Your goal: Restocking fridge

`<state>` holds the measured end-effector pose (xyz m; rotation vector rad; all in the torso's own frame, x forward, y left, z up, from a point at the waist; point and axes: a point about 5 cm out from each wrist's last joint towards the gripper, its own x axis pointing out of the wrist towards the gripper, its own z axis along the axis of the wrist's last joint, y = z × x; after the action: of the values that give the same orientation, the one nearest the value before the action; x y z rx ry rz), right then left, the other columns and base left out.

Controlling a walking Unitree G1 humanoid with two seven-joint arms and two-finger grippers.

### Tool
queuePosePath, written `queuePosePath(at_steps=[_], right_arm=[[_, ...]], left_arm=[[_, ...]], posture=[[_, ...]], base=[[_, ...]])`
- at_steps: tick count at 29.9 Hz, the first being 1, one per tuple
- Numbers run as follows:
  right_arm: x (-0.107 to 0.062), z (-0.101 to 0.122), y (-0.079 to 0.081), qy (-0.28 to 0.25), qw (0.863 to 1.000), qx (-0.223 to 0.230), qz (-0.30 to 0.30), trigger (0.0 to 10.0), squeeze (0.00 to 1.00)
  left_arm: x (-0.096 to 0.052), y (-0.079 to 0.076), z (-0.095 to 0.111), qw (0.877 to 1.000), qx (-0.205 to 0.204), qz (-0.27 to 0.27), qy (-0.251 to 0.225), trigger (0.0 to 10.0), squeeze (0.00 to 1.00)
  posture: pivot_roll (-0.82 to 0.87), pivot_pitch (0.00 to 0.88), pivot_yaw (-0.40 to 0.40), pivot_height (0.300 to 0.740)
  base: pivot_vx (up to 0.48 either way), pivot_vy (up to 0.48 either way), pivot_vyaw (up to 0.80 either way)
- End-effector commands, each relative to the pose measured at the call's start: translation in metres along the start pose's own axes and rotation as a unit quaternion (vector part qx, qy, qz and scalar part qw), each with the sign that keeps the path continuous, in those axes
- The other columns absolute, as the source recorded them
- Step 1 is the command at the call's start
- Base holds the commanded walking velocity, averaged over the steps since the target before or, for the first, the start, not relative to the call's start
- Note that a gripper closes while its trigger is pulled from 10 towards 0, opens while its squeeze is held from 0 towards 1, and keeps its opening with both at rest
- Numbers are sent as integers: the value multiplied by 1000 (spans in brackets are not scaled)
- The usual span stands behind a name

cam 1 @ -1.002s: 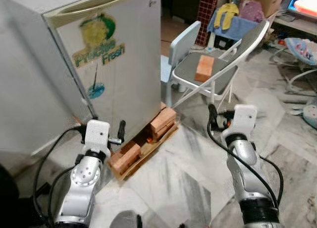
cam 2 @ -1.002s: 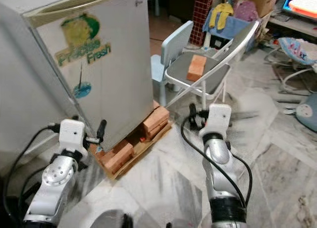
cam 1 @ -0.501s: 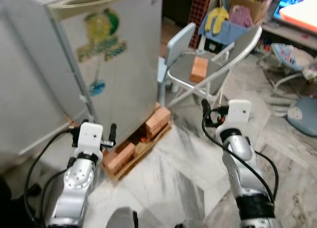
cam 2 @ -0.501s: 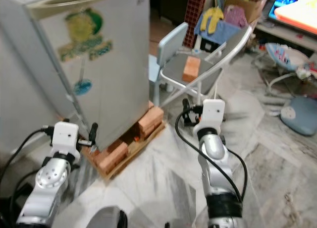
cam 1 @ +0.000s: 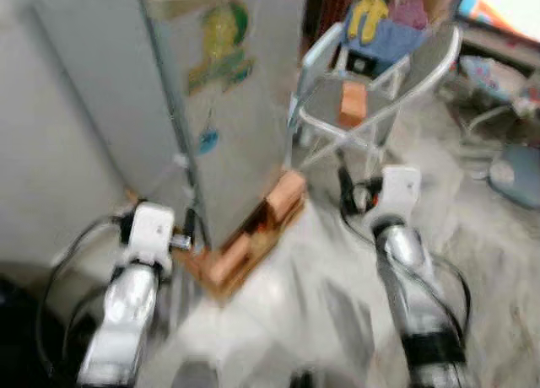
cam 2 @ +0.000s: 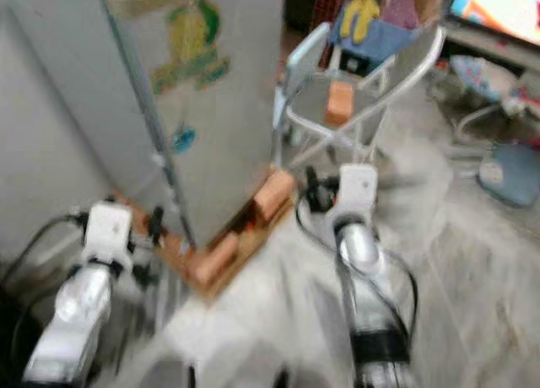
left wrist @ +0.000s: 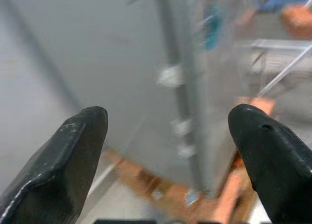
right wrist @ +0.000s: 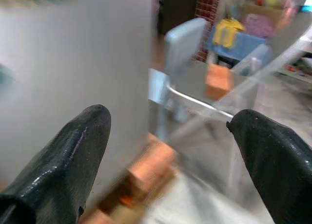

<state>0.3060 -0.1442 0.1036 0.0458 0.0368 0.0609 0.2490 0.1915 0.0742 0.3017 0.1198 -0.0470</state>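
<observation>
Approach phase: fridge door closed, nothing in hand.

My left gripper (left wrist: pixel 168 151) and right gripper (right wrist: pixel 165 151) were both spread wide and empty, held low before the fridge (cam 1: pixel 236 110), which stood shut on bricks (cam 1: pixel 283 194) and a wooden pallet (cam 1: pixel 221 282). An orange block (cam 1: pixel 352 105) lay on the folding chair (cam 1: pixel 371 122) just beside it. The blur suggested I was walking. Next, I judged, either the block needed grasping or the door needed opening.
</observation>
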Motion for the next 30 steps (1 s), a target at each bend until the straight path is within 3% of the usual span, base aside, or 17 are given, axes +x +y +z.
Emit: queuePosePath(at_steps=[1,6,24,30], right_arm=[[0,4,-7,-3,1000,-5,-10,10000,0],[2,5,-8,-7,1000,-9,-10,10000,0],[0,2,-8,-1,1000,-12,-9,10000,0],[1,3,-8,-1,1000,-14,-7,10000,0]], left_arm=[[3,-6,10,1000,-8,-15,-23,10000,0],[1,-11,15,999,-21,-17,-38,10000,0],[-3,-12,12,999,-27,-12,-31,10000,0],[-2,-12,12,999,-15,-13,-30,10000,0]], posture=[[121,111,-52,740],[122,112,-52,740],[128,122,-57,740],[129,121,-61,740]], base=[[454,0,-800],[439,0,-654],[0,0,0],[0,456,0]])
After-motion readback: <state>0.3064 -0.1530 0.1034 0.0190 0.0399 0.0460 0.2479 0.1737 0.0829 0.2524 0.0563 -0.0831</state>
